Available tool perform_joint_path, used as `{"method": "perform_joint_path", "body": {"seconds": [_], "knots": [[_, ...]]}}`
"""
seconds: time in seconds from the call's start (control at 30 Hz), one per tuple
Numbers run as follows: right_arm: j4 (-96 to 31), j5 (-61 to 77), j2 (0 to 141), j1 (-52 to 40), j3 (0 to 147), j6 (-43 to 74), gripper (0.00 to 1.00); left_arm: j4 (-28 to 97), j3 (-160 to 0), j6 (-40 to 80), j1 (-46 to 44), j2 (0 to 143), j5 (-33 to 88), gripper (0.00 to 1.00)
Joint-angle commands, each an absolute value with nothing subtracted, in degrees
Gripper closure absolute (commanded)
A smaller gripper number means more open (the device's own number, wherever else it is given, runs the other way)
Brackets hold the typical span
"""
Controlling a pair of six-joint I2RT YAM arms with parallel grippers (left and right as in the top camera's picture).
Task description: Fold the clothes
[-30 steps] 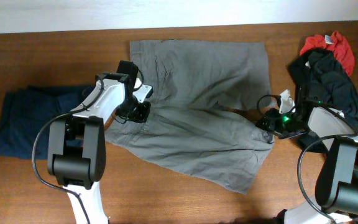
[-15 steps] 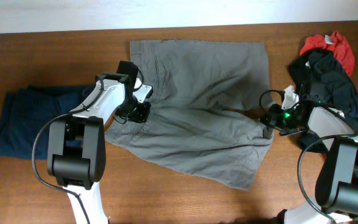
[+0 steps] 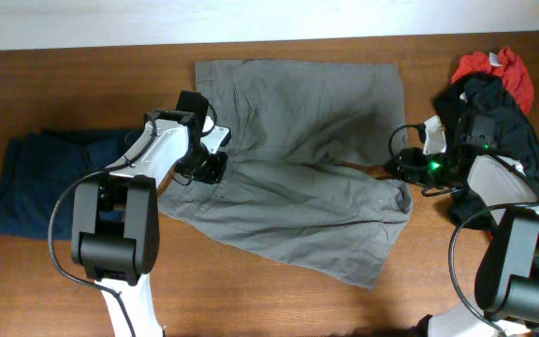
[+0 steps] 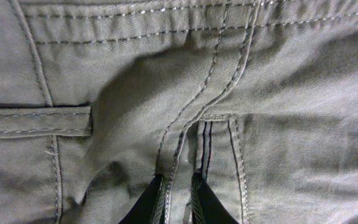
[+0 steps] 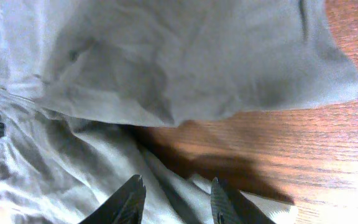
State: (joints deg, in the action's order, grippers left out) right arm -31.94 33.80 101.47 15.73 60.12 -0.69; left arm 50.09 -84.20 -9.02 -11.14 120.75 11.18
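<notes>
Right now your grey shorts [image 3: 298, 178] lie spread on the table [image 3: 54, 281], with one straight edge on the far side and the near part rumpled and slanting. Your left gripper [image 3: 209, 167] sits on the shorts' left edge. It is clenched on a narrow ridge of the cloth beside a double-stitched seam, its dark tips almost together in the left wrist view. Your right gripper [image 3: 402, 168] is at the shorts' right edge. Its fingers [image 5: 131, 198] stand apart over creased cloth, gripping nothing, and past them a folded flap of the shorts overlaps bare wood. A navy garment [image 3: 40, 183] lies left of the shorts, apart from them. A black and red heap [image 3: 494, 112] lies to their right.
</notes>
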Motion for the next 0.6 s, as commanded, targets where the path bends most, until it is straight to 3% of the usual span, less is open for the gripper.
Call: {"method": "perform_joint_path", "body": {"seconds": [0.0, 0.4, 0.47, 0.57], "knots": [[-33.8, 25.0, 101.4, 15.9, 60.8, 0.8, 0.6, 48.9, -82.5, -10.0, -11.0, 121.9, 10.5, 0.84], [-34.7, 17.7, 101.5, 14.5, 56.4, 1.1, 0.61, 48.1, -82.5, -10.0, -11.0, 121.9, 10.5, 0.84], [-34.6, 18.0, 101.5, 14.5, 56.4, 1.9, 0.65, 48.2, -82.5, -10.0, -11.0, 121.9, 10.5, 0.84], [-34.7, 21.5, 101.5, 14.5, 56.4, 2.4, 0.81, 48.2, -82.5, -10.0, -11.0, 121.9, 10.5, 0.84]]}}
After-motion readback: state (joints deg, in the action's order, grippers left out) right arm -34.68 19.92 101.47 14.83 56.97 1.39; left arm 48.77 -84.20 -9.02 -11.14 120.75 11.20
